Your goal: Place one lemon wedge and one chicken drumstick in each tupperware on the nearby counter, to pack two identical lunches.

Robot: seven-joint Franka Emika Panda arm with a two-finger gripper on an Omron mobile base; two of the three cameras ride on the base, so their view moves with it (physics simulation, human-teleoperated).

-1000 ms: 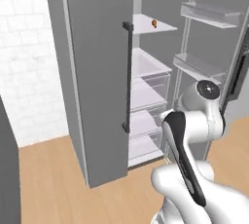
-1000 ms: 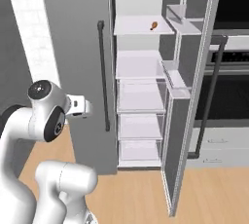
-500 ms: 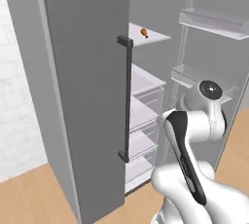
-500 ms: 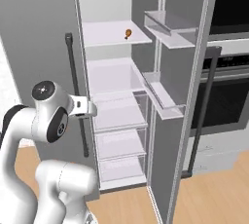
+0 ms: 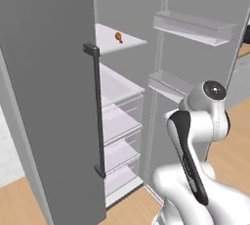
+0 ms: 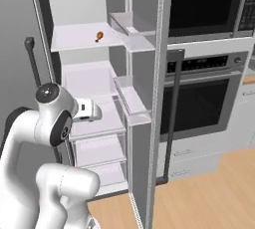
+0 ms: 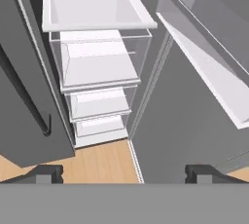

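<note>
Grey fridge door at left, shut; white shelves beside it, the upper shelf bearing one reddish-brown chicken drumstick, alone, well above the folded arm. Over the last second the whole view has closed in on the fridge, so the base has driven nearer, not the food moved. Jaws apart and empty, aimed at the lower drawers; judged stage: approach only, nothing yet packed.

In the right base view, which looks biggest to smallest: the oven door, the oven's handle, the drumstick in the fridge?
1. Oven door, by far the largest.
2. Oven handle, a long thin bar.
3. Drumstick, tiny, though it sits farther back, which shrinks it somewhat.
</note>
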